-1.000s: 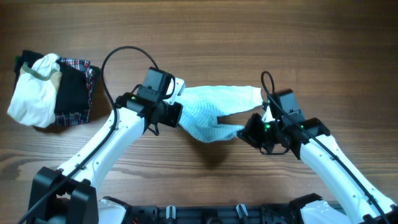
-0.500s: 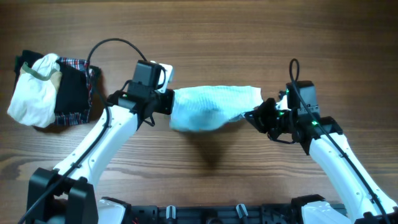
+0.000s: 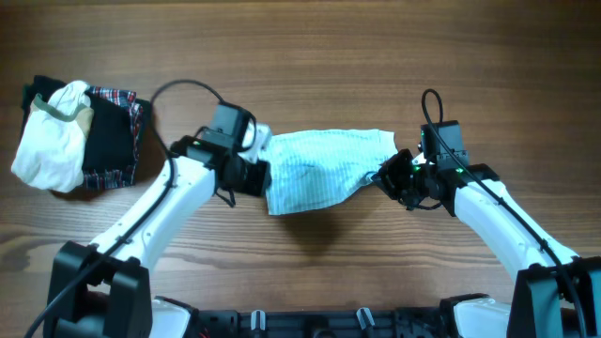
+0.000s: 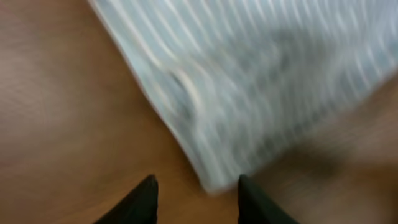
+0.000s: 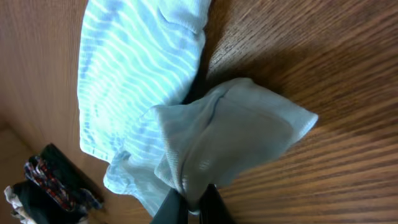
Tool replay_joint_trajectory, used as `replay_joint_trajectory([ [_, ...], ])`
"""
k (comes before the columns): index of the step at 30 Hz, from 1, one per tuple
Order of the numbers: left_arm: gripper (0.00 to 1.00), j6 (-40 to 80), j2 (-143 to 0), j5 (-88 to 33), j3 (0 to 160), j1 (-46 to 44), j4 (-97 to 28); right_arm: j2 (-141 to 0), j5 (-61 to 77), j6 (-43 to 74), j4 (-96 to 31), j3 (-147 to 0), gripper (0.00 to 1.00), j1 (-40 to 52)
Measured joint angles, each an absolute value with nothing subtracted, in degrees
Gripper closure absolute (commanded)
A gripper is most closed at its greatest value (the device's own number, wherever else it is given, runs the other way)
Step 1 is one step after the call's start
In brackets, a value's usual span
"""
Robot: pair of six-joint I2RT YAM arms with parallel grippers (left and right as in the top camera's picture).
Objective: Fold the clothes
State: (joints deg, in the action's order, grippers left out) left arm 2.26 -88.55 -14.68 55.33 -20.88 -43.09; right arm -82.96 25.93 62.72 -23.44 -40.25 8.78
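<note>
We had the striped blue garment lying mid-counter, its long axis running left-right between both arms. The right tool was clamped on its right end. The left tool sat at its left edge, fingers apart, nothing gripped.

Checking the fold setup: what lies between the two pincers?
In the overhead view, the light-blue striped garment spans the stretch between the left pincer and the right pincer.

Your left wrist view blurs the striped garment; in the right wrist view, fingertips of the right gripper vanish inside its fold and the clothes pile runs off-frame.
</note>
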Motion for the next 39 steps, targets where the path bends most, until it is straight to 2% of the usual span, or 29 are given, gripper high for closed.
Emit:
replay_joint_trajectory([
  [4,0.44,2.26,-88.60,-17.39,55.22,-26.26,-47.29,-82.96,25.93,62.52,-23.42,-40.25,0.96,8.78],
  [7,0.43,2.28,-88.60,-15.59,54.06,-30.30,-46.76,-82.96,25.91,62.48,-23.35,-40.25,0.96,8.78],
  [14,0.47,2.98,-89.36,-6.24,46.37,-32.69,-34.68,-82.96,25.93,61.23,-23.24,-40.25,0.96,8.78],
  [16,0.54,3.14,-90.96,-4.23,45.74,-32.69,-33.12,-82.96,25.93,61.23,-23.24,-40.25,0.96,8.78],
  [17,0.64,3.14,-92.27,-3.27,45.69,-32.69,-32.45,-82.96,25.91,61.23,-23.24,-40.25,0.96,8.78],
  [21,0.93,3.22,-93.95,-1.30,46.39,-33.08,-31.40,-82.96,25.93,61.21,-23.20,-40.25,0.95,8.78],
  [22,0.96,3.46,-94.19,-0.86,46.61,-33.43,-31.42,-82.96,25.93,61.23,-23.22,-40.25,0.96,8.78],
  [27,0.96,3.55,-94.30,-0.49,47.22,-34.57,-32.69,-82.96,25.93,61.21,-23.09,-40.25,0.96,8.78],
  [34,0.96,3.55,-93.32,-0.75,52.47,-34.54,-47.07,-82.96,27.55,55.99,-23.24,-40.25,0.96,8.78],
  [39,0.96,3.55,-89.34,-0.32,54.61,-34.48,-46.28,-82.96,28.91,52.47,-23.22,-40.25,0.96,8.78],
])
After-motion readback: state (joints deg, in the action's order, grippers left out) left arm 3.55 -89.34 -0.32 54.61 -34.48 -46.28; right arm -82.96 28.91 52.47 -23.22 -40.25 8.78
